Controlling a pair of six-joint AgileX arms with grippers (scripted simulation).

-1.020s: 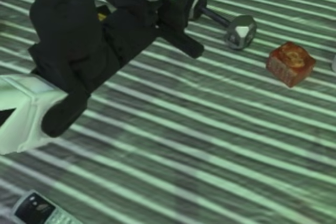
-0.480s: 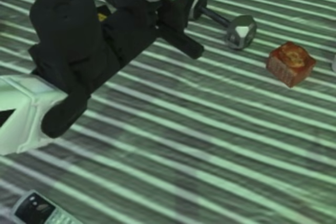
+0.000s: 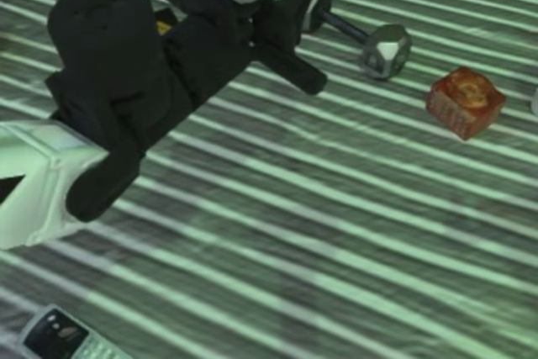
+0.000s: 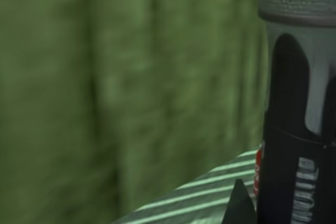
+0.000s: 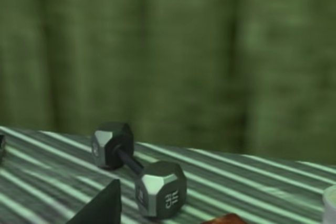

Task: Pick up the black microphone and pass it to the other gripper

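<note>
Nothing shifting since earlier frames. Left gripper (image 3: 296, 35) pinching slim black microphone with silver-grey mesh head (image 4: 296, 103), holding it upright above table's far middle. Probably light, rigid, smooth-handled; gripping mid-handle advisable.

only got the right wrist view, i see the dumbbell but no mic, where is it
Observer: The black microphone shows in the left wrist view, very close to that camera, with its grey mesh head in sight.
Operator: where's the left gripper then
Observer: In the top view the left gripper is at the table's far edge, right at the left end of the dumbbell.
Operator: anything else on the table i can't see
Observer: A phone lies at the near left corner in the top view.
</note>
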